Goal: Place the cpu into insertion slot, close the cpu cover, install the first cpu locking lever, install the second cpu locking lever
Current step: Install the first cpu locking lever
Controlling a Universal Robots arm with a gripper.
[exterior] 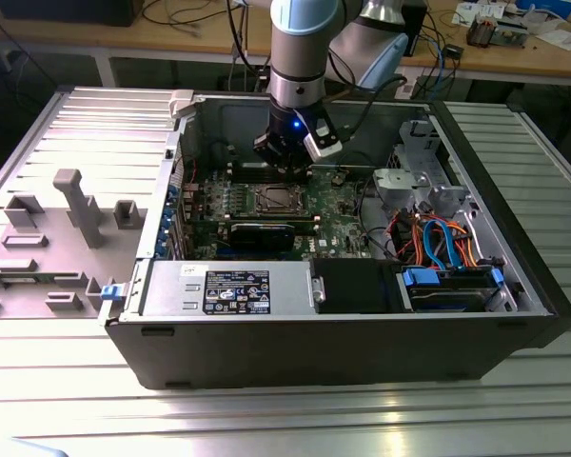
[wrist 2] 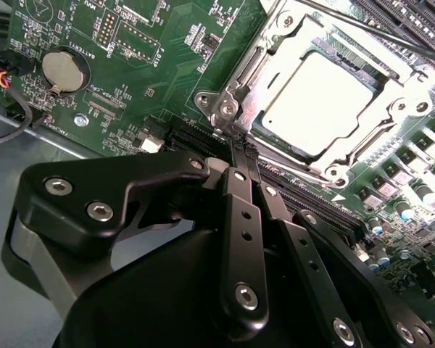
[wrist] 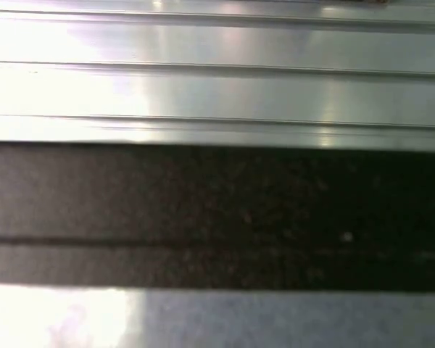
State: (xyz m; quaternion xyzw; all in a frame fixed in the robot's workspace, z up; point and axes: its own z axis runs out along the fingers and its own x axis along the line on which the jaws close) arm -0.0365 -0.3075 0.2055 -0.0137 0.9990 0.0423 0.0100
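My end effector (wrist 2: 245,156) hangs inside the open computer case (exterior: 514,328), its two black fingers (wrist 2: 241,217) pressed together with nothing between them, tips right at the corner of the cpu cover (wrist 2: 275,69). The cpu (wrist 2: 315,94) lies just beyond those tips, seated in the insertion slot (wrist 2: 391,127), with the cover's frame lying down around it.

In the exterior view my end effector (exterior: 287,160) hovers just past the far edge of the socket on the green board (exterior: 338,228). The second wrist view shows the chip's smooth, pale metal top inside the silvery stamped frame, screws at its corners, and a round coin battery (wrist 2: 61,70) on the board. The first wrist view shows ribbed, shiny aluminium counter (wrist: 217,87) beside a dark matte band (wrist: 217,217).
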